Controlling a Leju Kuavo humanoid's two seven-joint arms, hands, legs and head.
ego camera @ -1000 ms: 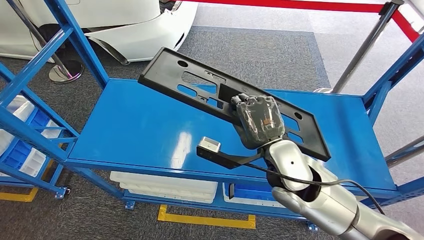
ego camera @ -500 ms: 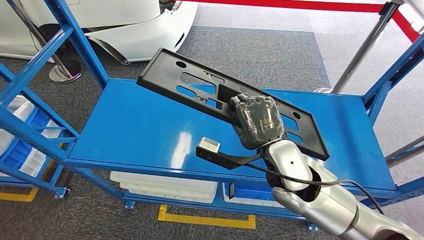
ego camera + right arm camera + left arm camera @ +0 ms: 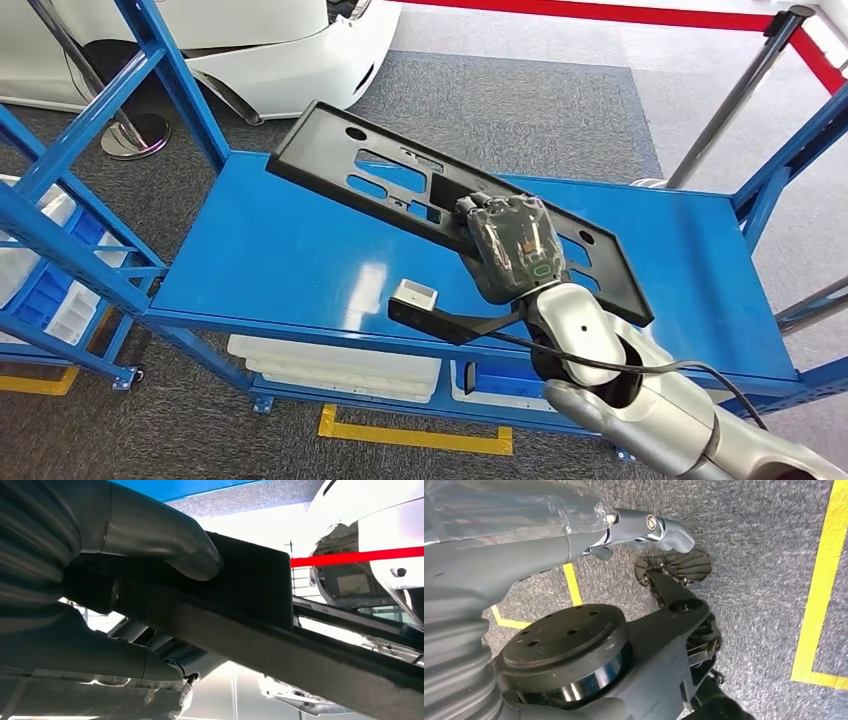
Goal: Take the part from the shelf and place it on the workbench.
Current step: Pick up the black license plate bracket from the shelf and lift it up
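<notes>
The part [image 3: 400, 180] is a long black plastic plate with cut-outs, held tilted above the blue workbench top [image 3: 280, 250]. Its far left end hangs over the bench's back edge. My right hand [image 3: 510, 245], wrapped in clear film, grips the part near its middle from the near side. In the right wrist view the thumb [image 3: 165, 545] presses on the black part [image 3: 260, 590] and the fingers lie under it. My left hand [image 3: 644, 525] hangs over grey carpet with a finger stretched out and nothing in it.
Blue uprights [image 3: 170, 70] frame the bench at left and right. A blue rack with white bins [image 3: 50, 290] stands at the left. White trays [image 3: 330, 365] lie on the lower shelf. A white car [image 3: 250, 40] and a red barrier belt [image 3: 600, 10] stand behind.
The whole picture has shifted a little, so the camera moved. The held part has swung slightly to the left over the bench. The right hand's grip is unchanged.
</notes>
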